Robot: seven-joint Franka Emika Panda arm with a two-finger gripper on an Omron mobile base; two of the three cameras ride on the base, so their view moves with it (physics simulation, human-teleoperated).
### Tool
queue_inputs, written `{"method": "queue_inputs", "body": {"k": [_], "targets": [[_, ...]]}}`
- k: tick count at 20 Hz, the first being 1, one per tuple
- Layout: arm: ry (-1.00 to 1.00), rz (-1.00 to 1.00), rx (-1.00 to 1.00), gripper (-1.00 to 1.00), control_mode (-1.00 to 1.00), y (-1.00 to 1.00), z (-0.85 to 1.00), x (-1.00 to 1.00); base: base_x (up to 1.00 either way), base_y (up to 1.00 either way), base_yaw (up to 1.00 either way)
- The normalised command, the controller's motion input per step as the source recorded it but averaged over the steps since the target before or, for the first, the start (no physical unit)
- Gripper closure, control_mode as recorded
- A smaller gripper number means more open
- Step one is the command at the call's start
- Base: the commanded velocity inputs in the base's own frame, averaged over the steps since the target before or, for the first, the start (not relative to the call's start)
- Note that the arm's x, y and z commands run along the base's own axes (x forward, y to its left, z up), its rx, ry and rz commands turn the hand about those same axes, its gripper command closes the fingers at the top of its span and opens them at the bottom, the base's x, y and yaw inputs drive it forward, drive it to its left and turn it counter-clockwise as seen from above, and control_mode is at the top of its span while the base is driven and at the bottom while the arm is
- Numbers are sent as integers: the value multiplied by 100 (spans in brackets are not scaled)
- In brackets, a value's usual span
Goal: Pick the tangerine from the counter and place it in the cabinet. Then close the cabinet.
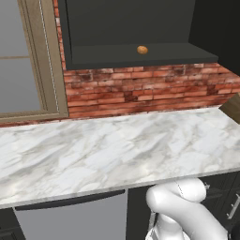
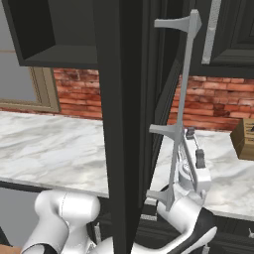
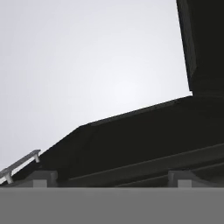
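Left of the cabinet door [image 2: 124, 99], which stands swung open edge-on, the tangerine [image 1: 142, 49] rests on the cabinet [image 1: 140, 28] shelf above the counter [image 1: 117, 145], while right of the door's handle [image 2: 181, 99] the gripper [image 2: 194, 146] points upward, fingers parted, holding nothing.

The tangerine [image 1: 142, 49] sits on the shelf inside the cabinet [image 1: 140, 58], above the brick wall [image 1: 140, 91] that stands behind the counter [image 1: 112, 150]. The window [image 1: 28, 61] lies left of the cabinet. The gripper [image 2: 194, 149] is above the counter, just right of the open cabinet door [image 2: 124, 124], its fingers [image 2: 200, 158] beside the door handle [image 2: 178, 114]. A box [image 2: 244, 138] rests on the counter, right of the fingers.
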Motion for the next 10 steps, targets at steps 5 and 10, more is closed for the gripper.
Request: {"method": "queue_inputs", "body": {"k": [5,10], "targets": [[-3,5,-17,-100,-100,58,20,-24,0,0,0],[5,0,-12,-100,-100,44,47,-8,0,0,0]]}}
